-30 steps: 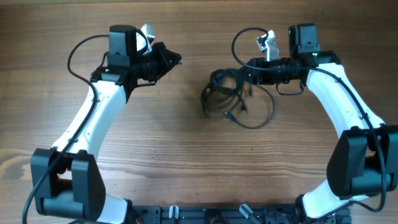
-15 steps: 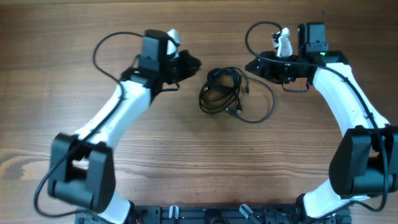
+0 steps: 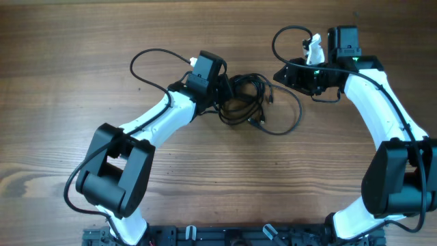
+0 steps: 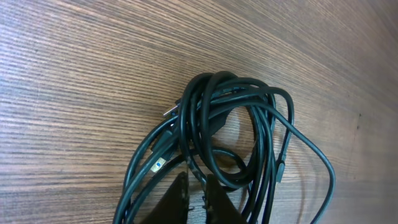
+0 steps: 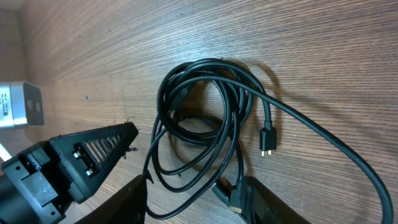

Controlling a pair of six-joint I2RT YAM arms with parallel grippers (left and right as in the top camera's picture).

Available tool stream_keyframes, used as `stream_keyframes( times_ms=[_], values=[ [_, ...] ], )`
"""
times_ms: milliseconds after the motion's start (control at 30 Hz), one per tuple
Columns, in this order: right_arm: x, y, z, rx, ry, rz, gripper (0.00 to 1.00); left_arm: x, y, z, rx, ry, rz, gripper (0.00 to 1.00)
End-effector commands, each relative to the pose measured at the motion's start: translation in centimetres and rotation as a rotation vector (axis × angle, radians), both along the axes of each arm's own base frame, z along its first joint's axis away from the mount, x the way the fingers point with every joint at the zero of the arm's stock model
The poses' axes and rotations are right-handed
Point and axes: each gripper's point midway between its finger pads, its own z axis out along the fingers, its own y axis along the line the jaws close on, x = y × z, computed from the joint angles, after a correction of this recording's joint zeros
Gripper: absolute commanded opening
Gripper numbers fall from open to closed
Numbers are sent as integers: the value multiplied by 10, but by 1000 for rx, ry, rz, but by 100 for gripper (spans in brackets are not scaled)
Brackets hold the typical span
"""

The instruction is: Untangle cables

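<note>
Overhead and right wrist clearly show left hand (image 5: 130, 134) beside cables (image 5: 233, 124)

Wooden table (image 3: 68, 41), brown streaked grain

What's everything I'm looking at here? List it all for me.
cables: one tangled bundle, number of cords unclear, black, middle of the table, loose loop on its right.
plug ends: at least two showing, dark, at the bundle's edge.
table: one, brown wood grain, under everything.
left arm: one, white and black, reaching to the bundle.
left tool: one, black, fingers almost together at the bundle's edge.
right arm: one, white and black, right side.
right tool: one, black, open, apart from the bundle.
</note>
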Motion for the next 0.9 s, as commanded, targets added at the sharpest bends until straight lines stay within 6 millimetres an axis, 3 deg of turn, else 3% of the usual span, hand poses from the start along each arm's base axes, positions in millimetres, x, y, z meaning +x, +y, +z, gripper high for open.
stream_keyframes(
  times_ms=[0, 167, 267, 333, 867],
  values=[
    [1, -3, 0, -18, 0, -14, 50, 1, -1, -1, 6, 1, 57, 15],
    [1, -3, 0, -17, 3, -17, 51, 1, -4, 0, 8, -9, 53, 22],
    [1, -3, 0, -17, 2, -17, 51, 5, -6, 0, 2, -23, 56, 41],
    [1, -3, 0, -17, 2, -16, 52, 10, -8, -1, -4, -41, 59, 47],
    [1, -3, -1, -22, 1, -18, 53, 40, -6, -38, 34, -120, 120, 48]
  ],
)
